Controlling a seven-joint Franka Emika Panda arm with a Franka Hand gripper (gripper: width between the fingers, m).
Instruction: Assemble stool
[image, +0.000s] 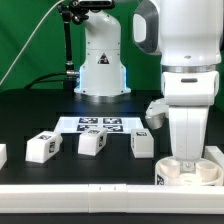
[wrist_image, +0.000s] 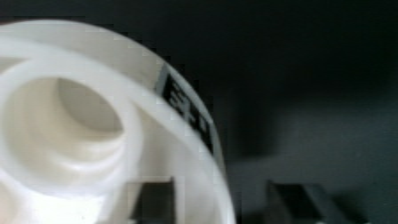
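The stool's round white seat (image: 205, 171) lies at the front of the exterior view's right, with raised sockets showing inside it. My gripper (image: 188, 158) reaches straight down into it, shut on the seat's rim. In the wrist view the seat (wrist_image: 71, 110) fills one side, with a black-and-white tag on its rim (wrist_image: 182, 100). That rim passes between my two dark fingers (wrist_image: 153, 200), so my gripper (wrist_image: 226, 202) pinches the wall. Three white block legs (image: 42, 147), (image: 92, 143), (image: 142, 143) lie in a row on the black table, apart from the gripper.
The marker board (image: 100, 125) lies flat behind the legs, in front of the robot's base (image: 101, 70). A long white rail (image: 90, 187) runs along the table's front edge. Another white piece (image: 2, 155) shows at the far left edge.
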